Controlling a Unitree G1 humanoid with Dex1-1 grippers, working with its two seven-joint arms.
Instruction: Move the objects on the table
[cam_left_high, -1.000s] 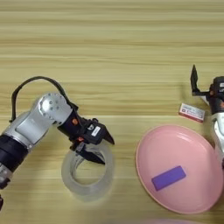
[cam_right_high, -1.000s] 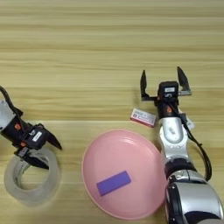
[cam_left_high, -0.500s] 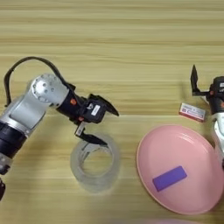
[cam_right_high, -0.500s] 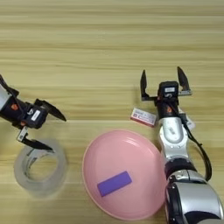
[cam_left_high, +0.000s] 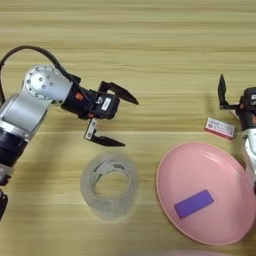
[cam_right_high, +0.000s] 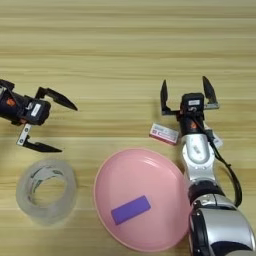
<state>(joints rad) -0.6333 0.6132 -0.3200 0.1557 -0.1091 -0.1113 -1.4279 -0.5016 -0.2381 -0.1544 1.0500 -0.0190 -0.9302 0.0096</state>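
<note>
Tape roll (cam_left_high: 109, 186) lies on the table (cam_left_high: 150, 45) beside a pink plate (cam_right_high: 165, 185); left gripper (cam_left_high: 122, 120) hovers above it, jaws apart; right gripper (cam_right_high: 187, 92) likewise spread; labels unreadable.

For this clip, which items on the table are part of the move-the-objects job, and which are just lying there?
Job items:
- clear tape roll, just below the open left gripper
- pink plate
- small white box with red label, beside the open right gripper

Lying about:
- purple card, flat inside the plate
</note>
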